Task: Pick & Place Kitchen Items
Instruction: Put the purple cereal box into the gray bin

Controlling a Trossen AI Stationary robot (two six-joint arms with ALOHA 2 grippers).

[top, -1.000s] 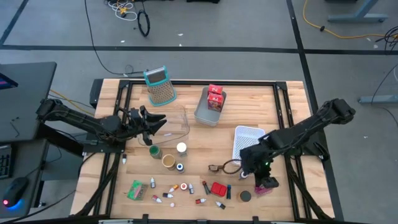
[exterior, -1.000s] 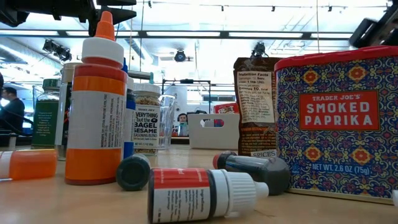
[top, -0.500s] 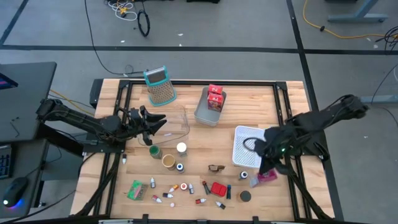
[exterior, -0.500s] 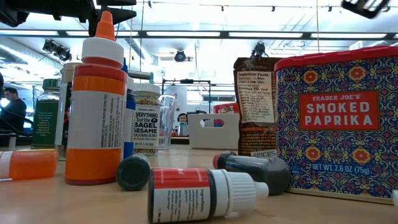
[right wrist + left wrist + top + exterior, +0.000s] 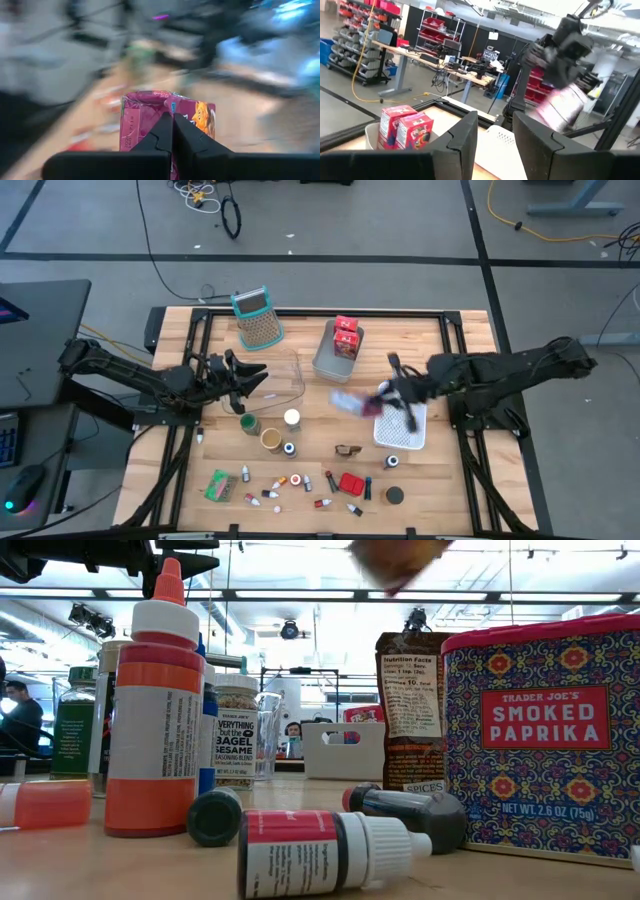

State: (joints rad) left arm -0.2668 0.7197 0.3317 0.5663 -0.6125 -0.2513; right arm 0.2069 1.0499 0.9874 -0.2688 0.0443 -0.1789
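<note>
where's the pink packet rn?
In the right hand, shut on the pink packet and holding it above the table. The high view shows it at centre-right, just left of the white basket and below the grey bin.

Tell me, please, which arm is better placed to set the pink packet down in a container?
The right arm, probably. Its tool is already shut on the pink packet, in the air beside the white basket and near the grey bin. The left tool holds nothing and waits at the clear container.
</note>
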